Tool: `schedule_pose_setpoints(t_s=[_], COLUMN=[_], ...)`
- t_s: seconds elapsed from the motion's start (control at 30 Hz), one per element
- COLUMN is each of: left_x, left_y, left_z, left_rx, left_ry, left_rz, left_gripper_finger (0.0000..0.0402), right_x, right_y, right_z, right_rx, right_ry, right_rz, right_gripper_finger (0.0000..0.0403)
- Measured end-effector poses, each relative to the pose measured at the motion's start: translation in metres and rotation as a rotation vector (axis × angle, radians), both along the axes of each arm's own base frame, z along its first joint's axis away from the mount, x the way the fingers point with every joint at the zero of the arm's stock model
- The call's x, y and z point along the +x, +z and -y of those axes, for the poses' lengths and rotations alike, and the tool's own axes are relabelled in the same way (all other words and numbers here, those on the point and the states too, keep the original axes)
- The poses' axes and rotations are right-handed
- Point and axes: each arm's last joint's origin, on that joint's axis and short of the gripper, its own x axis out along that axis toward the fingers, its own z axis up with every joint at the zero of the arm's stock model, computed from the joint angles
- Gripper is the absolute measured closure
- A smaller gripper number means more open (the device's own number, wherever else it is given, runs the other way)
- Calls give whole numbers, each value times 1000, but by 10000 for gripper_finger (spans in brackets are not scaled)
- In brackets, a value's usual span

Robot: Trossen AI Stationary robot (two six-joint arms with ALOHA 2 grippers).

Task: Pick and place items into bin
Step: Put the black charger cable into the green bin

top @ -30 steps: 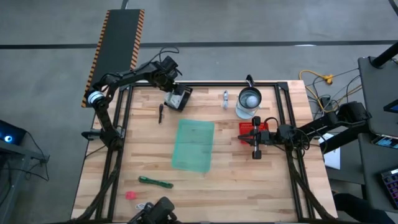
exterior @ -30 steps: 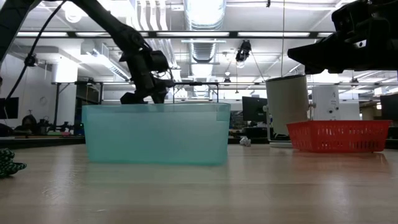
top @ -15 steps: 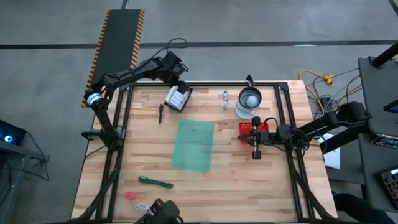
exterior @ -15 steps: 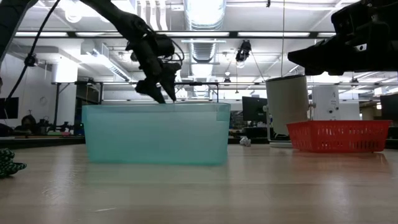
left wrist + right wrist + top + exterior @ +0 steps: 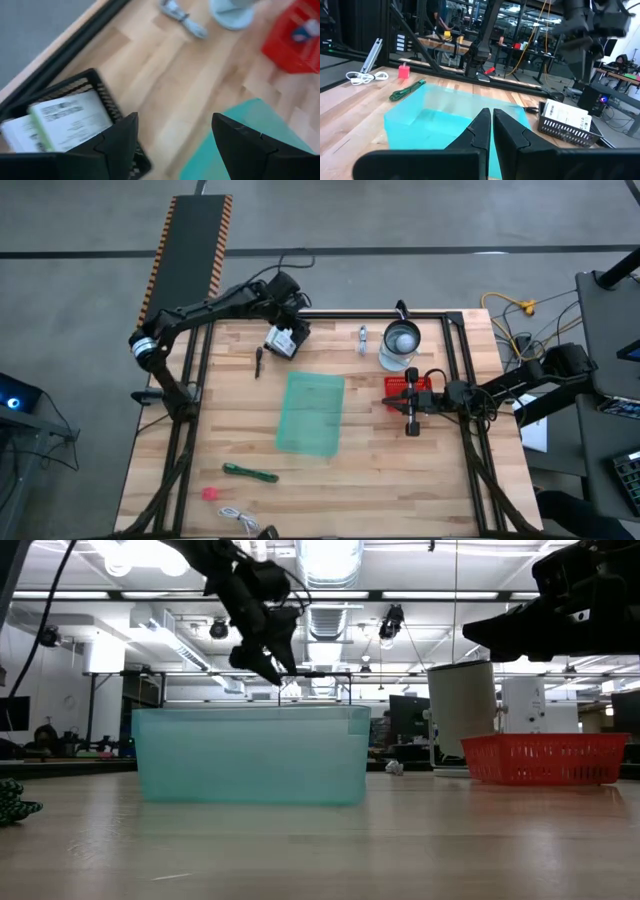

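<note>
Left claw (image 5: 290, 310) higher, above black basket (image 5: 285, 340)

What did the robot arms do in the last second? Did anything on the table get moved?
The left gripper rose higher above the black mesh basket holding the white packets, at the table's far edge. Its jaws are open and empty; nothing was grabbed. The right gripper stayed shut beside the red basket. The green bin, green stick and pink bit didn't move.
</note>
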Motion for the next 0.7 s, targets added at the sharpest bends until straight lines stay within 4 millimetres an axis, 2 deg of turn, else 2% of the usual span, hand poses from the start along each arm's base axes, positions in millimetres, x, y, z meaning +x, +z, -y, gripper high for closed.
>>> schedule_pose_setpoints(t_s=[0.3,0.5,0.7], left_x=[4,-4,-11], left_y=[11,3,-13], left_z=[41,58,61], left_rx=[-15,-93,-29], left_ry=[-108,-74,32], left_rz=[-24,-182,-328], left_gripper_finger=[166,166,166], right_x=[0,0,0], right_y=[0,0,0], right_z=[0,0,0], right_rx=[0,-1,-1], right_ry=[0,0,1], right_rz=[-2,-3,-4], right_gripper_finger=[394,394,394])
